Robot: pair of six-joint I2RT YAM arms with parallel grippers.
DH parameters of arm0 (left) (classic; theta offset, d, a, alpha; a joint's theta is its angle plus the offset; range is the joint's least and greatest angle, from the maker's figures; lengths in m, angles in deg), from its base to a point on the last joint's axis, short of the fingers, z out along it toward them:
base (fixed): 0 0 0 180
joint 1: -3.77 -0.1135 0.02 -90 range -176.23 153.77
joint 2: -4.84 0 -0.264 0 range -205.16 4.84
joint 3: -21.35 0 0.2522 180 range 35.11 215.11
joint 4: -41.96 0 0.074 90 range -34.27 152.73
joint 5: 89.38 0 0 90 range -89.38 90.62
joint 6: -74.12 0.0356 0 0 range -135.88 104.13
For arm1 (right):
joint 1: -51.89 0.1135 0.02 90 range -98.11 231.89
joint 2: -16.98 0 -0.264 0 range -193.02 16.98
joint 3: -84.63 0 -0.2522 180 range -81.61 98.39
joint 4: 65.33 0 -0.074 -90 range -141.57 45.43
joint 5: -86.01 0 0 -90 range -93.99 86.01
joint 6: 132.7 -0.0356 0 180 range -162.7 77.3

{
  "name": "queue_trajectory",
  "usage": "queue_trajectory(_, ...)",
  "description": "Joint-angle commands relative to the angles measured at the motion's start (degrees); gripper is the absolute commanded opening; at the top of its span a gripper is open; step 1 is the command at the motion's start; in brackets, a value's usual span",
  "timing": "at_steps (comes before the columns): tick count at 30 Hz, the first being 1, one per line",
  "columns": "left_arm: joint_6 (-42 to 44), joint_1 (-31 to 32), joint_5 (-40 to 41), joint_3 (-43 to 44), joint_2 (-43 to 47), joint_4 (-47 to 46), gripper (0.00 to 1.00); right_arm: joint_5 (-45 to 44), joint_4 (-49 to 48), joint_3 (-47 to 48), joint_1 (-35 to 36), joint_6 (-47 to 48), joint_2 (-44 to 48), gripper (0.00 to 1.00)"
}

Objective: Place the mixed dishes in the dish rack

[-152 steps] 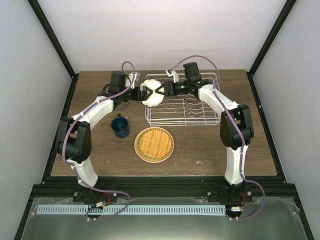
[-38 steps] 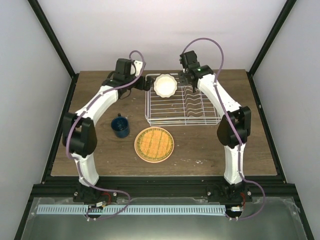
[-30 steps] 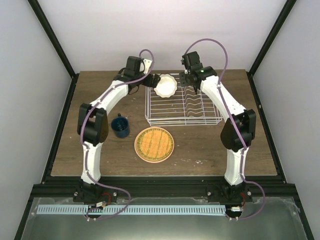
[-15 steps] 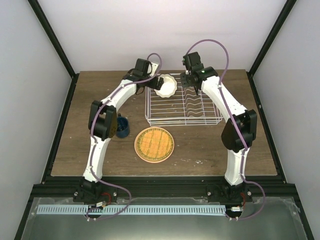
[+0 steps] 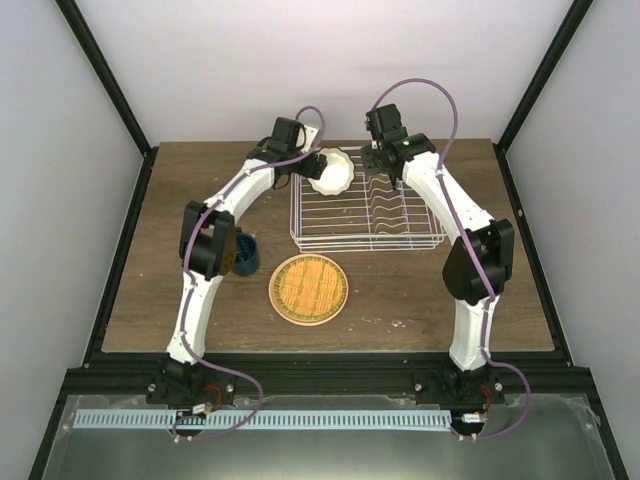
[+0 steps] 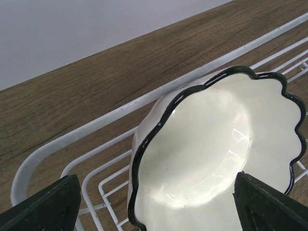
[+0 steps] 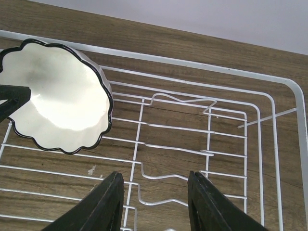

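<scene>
The white scallop-edged bowl with a dark rim leans tilted in the far left corner of the white wire dish rack. My left gripper is open, its fingers on either side of the bowl; the left finger stands apart from it. My right gripper is open and empty above the rack's far edge, to the right of the bowl. The orange plate lies on the table in front of the rack. The dark blue mug is partly hidden behind my left arm. The pink plate is out of view.
The rack's upright wire dividers lie below my right gripper. The rack's rim runs behind the bowl. Dark frame posts and pale walls close in the wooden table on three sides.
The bowl went from between both grippers above the rack's left edge into the rack's far left corner. My left arm swung right up to the bowl. My right gripper stayed above the rack.
</scene>
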Motion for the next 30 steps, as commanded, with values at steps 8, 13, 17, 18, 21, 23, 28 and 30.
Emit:
queue_trajectory(8,-1.0,0.5,-1.6,1.7,-3.7,2.5,0.77,-2.2,1.4,-0.3,-0.7,-0.4,1.1,0.39)
queue_trajectory(13,-1.1,0.5,-1.3,2.2,-5.2,2.4,0.73,-2.4,1.4,-0.9,-0.7,-0.3,1.4,0.38)
queue_trajectory(17,-1.2,0.5,-1.2,2.3,-5.7,2.5,0.66,-2.2,1.3,-1.8,-0.7,-0.5,1.8,0.38)
queue_trajectory(18,-1.2,0.5,-1.1,2.3,-5.7,2.5,0.63,-2.0,1.2,-2.0,-0.7,-0.5,2.0,0.38)
queue_trajectory(21,-1.3,0.5,-1.0,2.3,-5.7,2.7,0.52,-1.0,0.6,-2.8,-0.7,-0.7,2.7,0.38)
queue_trajectory(23,-1.2,0.5,-0.8,2.3,-5.7,2.7,0.44,-0.5,0.0,-3.4,-0.7,-0.8,3.1,0.38)
queue_trajectory(28,-1.0,0.5,-0.4,1.8,-5.7,2.8,0.19,0.2,-0.2,-3.7,-0.7,-0.8,3.6,0.39)
queue_trajectory(30,-1.3,0.5,-0.6,1.6,-5.4,2.6,0.12,0.2,-0.4,-4.1,-0.7,-0.7,3.8,0.39)
